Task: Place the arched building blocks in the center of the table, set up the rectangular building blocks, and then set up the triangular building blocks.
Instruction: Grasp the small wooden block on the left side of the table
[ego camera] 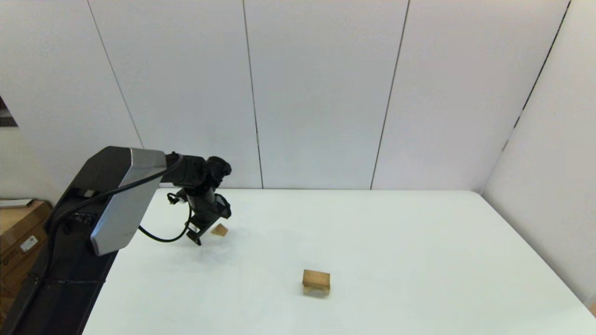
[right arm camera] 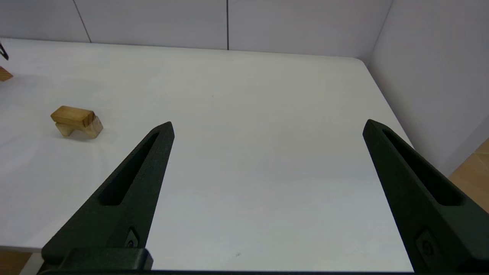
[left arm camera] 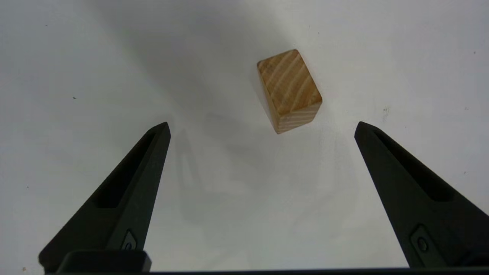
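Note:
Near the middle of the white table [ego camera: 396, 242] stands the arched block [ego camera: 316, 290] on its two legs, with the rectangular block [ego camera: 316, 277] lying flat on top. The right wrist view shows the same pair: arched block [right arm camera: 93, 128], rectangular block [right arm camera: 72, 115]. The triangular block [ego camera: 220, 229] lies alone at the far left of the table. My left gripper [ego camera: 201, 235] hangs just above it, open; in its wrist view the triangular block [left arm camera: 289, 91] sits a little beyond the left gripper [left arm camera: 261, 128] fingertips. The right gripper [right arm camera: 267, 126] is open and empty, parked high at the table's near right side.
Cardboard boxes [ego camera: 18, 232] stand on the floor left of the table. White wall panels close the back and right sides. The table's rounded far right corner [right arm camera: 359, 61] lies close to the wall.

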